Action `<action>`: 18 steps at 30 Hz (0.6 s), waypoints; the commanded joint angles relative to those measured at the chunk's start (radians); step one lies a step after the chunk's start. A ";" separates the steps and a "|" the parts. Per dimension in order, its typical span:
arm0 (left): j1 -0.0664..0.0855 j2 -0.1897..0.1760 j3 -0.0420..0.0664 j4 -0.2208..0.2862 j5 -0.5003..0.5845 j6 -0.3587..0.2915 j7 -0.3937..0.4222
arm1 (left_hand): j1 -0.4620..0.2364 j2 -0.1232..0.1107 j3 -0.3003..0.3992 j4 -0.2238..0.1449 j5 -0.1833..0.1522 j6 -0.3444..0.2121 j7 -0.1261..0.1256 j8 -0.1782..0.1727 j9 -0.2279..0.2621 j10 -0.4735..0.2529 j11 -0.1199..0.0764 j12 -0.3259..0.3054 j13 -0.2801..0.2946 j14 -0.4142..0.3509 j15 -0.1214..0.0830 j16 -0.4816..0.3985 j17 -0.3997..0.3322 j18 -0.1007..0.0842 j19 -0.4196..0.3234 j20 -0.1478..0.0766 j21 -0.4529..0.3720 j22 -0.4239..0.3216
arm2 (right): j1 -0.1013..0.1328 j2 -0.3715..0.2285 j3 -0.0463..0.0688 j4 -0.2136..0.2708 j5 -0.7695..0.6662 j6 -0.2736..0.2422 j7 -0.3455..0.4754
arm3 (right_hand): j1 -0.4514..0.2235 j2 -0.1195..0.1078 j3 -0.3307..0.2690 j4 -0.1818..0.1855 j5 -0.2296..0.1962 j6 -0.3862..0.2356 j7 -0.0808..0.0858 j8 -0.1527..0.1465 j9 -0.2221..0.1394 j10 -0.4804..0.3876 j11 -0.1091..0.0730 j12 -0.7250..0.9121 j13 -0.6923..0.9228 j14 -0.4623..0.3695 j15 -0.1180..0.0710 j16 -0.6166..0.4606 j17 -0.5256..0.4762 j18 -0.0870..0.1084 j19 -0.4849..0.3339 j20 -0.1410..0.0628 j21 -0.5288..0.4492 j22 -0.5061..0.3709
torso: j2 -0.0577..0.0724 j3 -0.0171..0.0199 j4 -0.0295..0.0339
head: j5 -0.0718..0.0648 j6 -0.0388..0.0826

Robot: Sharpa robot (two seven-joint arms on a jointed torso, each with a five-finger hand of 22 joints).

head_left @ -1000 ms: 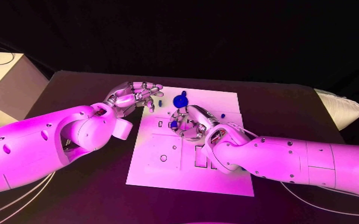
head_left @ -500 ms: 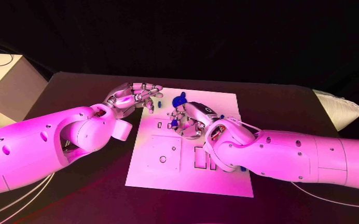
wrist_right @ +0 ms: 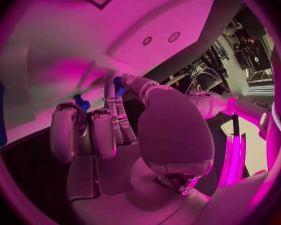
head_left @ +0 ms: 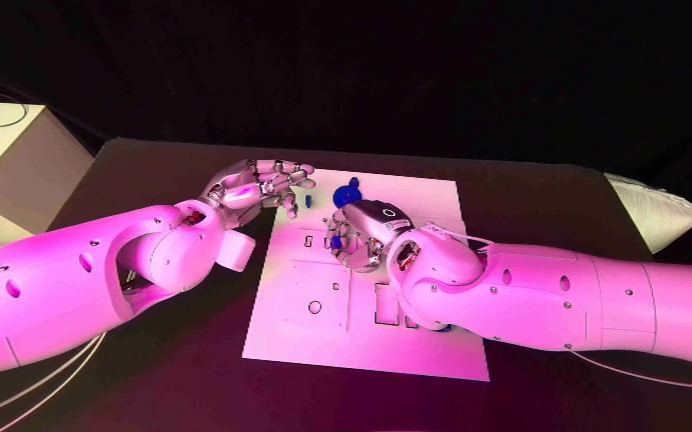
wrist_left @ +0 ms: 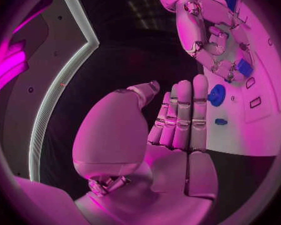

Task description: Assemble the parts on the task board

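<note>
Right robot hand (head_left: pixel 361 233) seemingly pinching blue part (wrist_right: pixel 119 85), left robot hand (head_left: pixel 260 186) open

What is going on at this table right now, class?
A two-armed robot is assembling small blue parts on a white task board. Its right hand is over the middle of the board, pinching a blue part between its fingertips. Its left hand hovers at the board's far left corner, fingers straight and holding nothing. A round blue part and a smaller blue piece sit on the board near it.

white arms (head_left: pixel 101 262), silver robot hand (head_left: pixel 260 187), thin cables (head_left: pixel 43 377)
</note>
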 commanded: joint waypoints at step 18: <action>0.000 0.000 0.000 0.002 -0.002 0.018 0.001 | -0.008 0.011 0.009 -0.011 0.003 -0.011 0.008 0.012 0.004 -0.022 0.001 0.027 0.009 -0.004 -0.003 0.005 -0.001 0.017 -0.009 0.000 0.013 0.001 | -0.002 0.016 -0.002 0.001 -0.210 0.030 -0.107 | 0.005 -0.008 0.001 -0.004 0.005 0.012 -0.005 0.002 -0.001 0.012 0.000 -0.004 -0.006 0.058 -0.008 -0.003 0.090 0.016 0.021 -0.002 0.002 0.108 | 0.001 0.0014 0.0006 | 0.004 -0.008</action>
